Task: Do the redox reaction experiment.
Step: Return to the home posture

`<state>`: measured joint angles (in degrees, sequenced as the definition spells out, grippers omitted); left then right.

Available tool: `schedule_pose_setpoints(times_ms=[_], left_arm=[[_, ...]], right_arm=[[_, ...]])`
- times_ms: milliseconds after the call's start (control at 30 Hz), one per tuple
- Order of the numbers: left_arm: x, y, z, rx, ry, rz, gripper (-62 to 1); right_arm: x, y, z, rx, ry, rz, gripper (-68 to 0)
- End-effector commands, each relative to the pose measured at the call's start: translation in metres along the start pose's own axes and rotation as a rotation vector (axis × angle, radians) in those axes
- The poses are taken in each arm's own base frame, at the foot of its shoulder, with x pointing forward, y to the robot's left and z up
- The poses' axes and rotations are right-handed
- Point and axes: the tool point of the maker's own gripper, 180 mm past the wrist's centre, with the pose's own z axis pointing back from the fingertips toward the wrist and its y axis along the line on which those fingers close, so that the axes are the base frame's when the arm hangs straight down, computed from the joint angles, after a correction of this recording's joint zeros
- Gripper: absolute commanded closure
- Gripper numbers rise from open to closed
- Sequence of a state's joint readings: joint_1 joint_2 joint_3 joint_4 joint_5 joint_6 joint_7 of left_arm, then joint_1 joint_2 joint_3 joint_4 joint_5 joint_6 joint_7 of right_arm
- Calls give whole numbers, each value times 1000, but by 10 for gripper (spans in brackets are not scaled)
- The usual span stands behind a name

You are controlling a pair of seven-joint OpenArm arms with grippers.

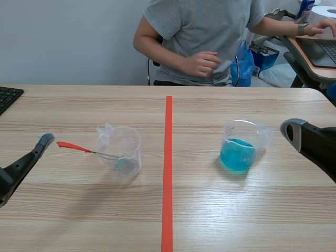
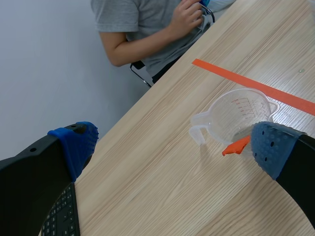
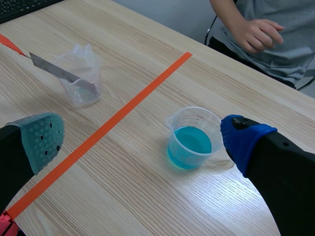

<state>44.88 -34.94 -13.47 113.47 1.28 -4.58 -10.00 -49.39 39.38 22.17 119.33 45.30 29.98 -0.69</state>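
scene view: blue cup [image 1: 238, 153] amid bare table [image 1: 220, 215]

Your left gripper [image 2: 174, 147], spread wide, faces the clear beaker [image 1: 119, 153]. The spatula [image 1: 79, 148] leans out of the beaker toward it, orange handle low over the table [image 1: 220, 215], right in the approach. Your right gripper [image 3: 142, 140], also spread, has the blue-liquid beaker [image 1: 238, 152] just ahead, bare wood between. Wide gap between the beakers. Keyboard [image 1: 8, 97] at far left; person [image 1: 202, 47] sits across the far edge.
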Motion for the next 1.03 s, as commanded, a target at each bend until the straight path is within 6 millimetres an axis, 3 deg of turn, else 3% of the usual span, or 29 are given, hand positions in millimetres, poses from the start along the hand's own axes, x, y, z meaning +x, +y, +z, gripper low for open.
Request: schedule_pose_setpoints(times_ms=[0, 1000], left_arm=[[4, 2, -1, 6, -16, -6, -623], [5, 5, -1, 19, -25, 54, -623]], right_arm=[[12, 1, -1, 1, -39, 12, -679], [10, 1, -1, 1, -24, 12, -679]])
